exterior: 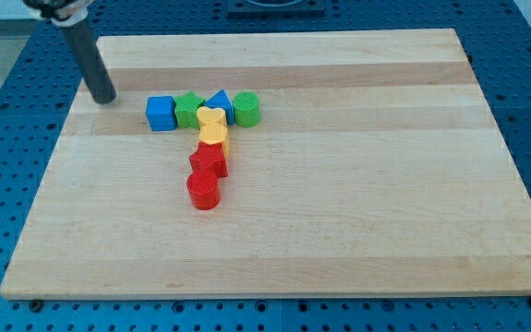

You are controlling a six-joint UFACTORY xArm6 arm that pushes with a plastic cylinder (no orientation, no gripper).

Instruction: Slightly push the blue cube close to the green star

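1. Camera view, worktop: pale wooden board on a blue perforated base, carrying one cluster of blocks in the upper left of the frame.
2. Blue cube: left end of a short row, upper left of the frame. It sits just beside the green star, seemingly touching or nearly so; the gap, if any, is too small to tell.
3. Rest of the row, going right: blue triangle, green cylinder.
4. Column running down from the row: yellow heart-like block, a second yellow block whose shape is unclear, red star-like block, red cylinder.
5. My tip: resting at board level, near the cube's left side and slightly above it in the frame, apart from every block.
6. Jaws: none fitted; the arm ends in a plain rod, so nothing is grasped or released.
7. Handling, as judged: the cube looks small, light, rigid and smooth, likely to slide easily and to twist if struck off-centre. Contact belongs on the middle of its left face, pushing gently rightward; excess force would disturb the row.
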